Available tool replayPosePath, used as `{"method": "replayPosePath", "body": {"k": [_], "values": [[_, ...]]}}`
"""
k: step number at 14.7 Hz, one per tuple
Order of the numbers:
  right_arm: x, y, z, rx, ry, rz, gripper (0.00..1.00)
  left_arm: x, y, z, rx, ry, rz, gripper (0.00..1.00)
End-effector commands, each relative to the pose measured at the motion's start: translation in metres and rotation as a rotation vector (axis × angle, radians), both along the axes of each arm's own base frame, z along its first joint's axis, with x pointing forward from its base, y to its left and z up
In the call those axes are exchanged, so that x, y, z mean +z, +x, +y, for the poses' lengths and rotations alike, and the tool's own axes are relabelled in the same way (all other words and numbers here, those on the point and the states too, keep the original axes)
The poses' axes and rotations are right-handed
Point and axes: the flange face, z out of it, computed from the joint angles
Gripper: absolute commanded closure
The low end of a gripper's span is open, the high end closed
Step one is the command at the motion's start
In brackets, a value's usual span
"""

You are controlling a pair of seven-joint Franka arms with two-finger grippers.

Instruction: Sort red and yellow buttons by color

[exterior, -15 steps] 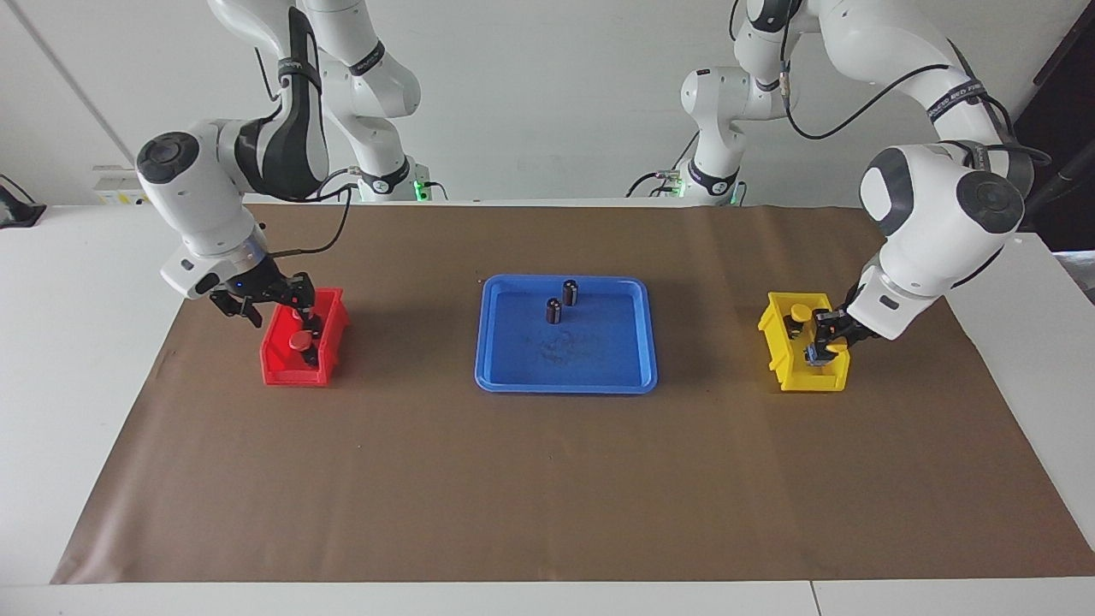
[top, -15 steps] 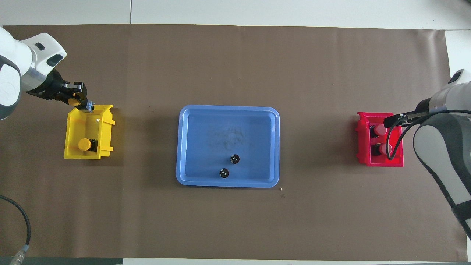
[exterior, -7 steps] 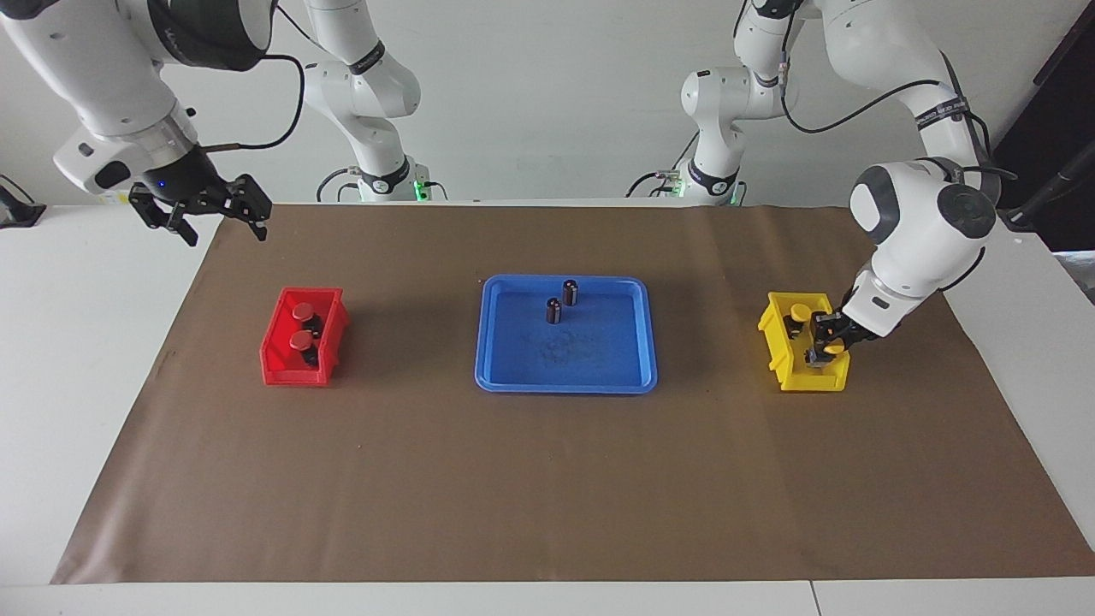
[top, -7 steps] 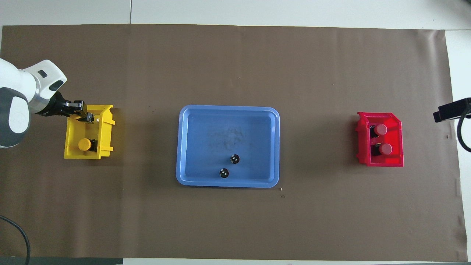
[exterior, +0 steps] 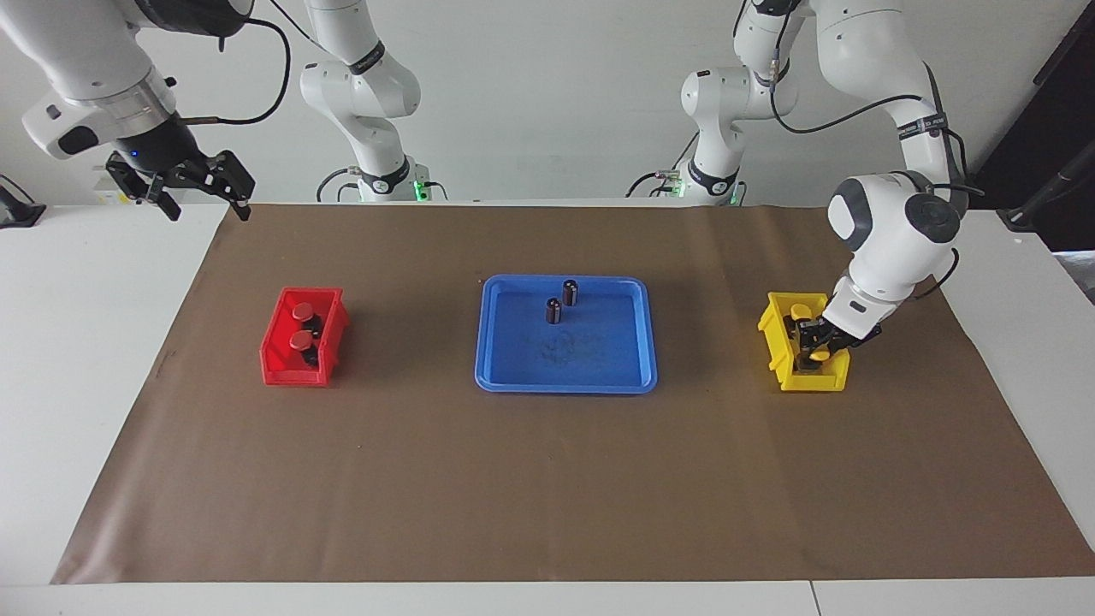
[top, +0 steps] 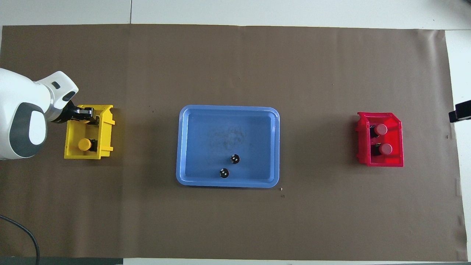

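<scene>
Two red buttons (exterior: pixel 301 312) (exterior: pixel 299 340) sit in the red bin (exterior: pixel 272 370), and the overhead view shows them side by side (top: pixel 381 129) (top: pixel 385 148). My right gripper (exterior: pixel 205 201) hangs open and high over the red bin at the right arm's end. One yellow button (exterior: pixel 800 312) (top: pixel 84 144) rests in the yellow bin (exterior: pixel 772 346). My left gripper (exterior: pixel 813 346) reaches down into that bin, shut on a second yellow button (exterior: pixel 818 351).
A blue tray (exterior: pixel 565 387) lies mid-table with two small dark capless cylinders (exterior: pixel 571 293) (exterior: pixel 553 310) standing in it, toward the robots. Brown paper (exterior: pixel 547 479) covers the table between and around the bins.
My right gripper has risen out of the red bin, open, leaving two red buttons there. My left gripper has carried the yellow button down into the yellow bin.
</scene>
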Motion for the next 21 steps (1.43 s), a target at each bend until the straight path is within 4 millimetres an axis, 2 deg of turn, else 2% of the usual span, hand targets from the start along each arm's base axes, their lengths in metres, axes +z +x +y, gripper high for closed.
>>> {"method": "replayPosePath", "body": {"k": [1, 4, 5, 7, 8, 9, 10, 13, 16, 19, 21], "values": [[0.000, -0.005, -0.001, -0.009, -0.002, 0.014, 0.00, 0.006, -0.001, 0.003, -0.010, 0.007, -0.025, 0.56], [-0.007, -0.003, 0.001, -0.002, -0.002, 0.025, 0.00, 0.018, 0.007, 0.003, -0.005, 0.007, -0.030, 0.43], [-0.010, -0.003, -0.002, -0.006, 0.001, 0.034, 0.00, 0.027, 0.010, 0.005, -0.002, 0.007, -0.028, 0.41], [-0.010, -0.003, -0.001, -0.003, -0.001, 0.034, 0.00, 0.058, 0.018, 0.006, -0.003, 0.008, -0.001, 0.37], [-0.010, -0.003, -0.001, -0.003, 0.000, 0.035, 0.00, 0.076, 0.021, 0.005, -0.005, 0.008, 0.007, 0.27], [-0.010, -0.003, -0.001, -0.005, -0.001, 0.035, 0.00, 0.090, 0.023, 0.004, -0.010, 0.009, 0.010, 0.10], [-0.009, -0.003, 0.002, -0.002, -0.001, 0.032, 0.00, 0.109, 0.023, 0.000, -0.017, 0.009, 0.009, 0.00], [-0.009, -0.003, 0.004, -0.002, -0.001, 0.034, 0.00, 0.179, 0.008, -0.004, -0.025, 0.005, -0.008, 0.00], [-0.008, -0.003, 0.001, -0.002, -0.002, 0.033, 0.00, 0.226, -0.020, -0.007, -0.032, 0.001, -0.005, 0.00], [-0.008, -0.003, 0.003, -0.002, -0.004, 0.033, 0.00, 0.255, -0.039, -0.010, -0.040, -0.003, -0.026, 0.00], [-0.009, -0.002, 0.006, 0.001, -0.005, 0.031, 0.00, 0.260, -0.041, -0.024, -0.058, -0.006, -0.035, 0.00]]}}
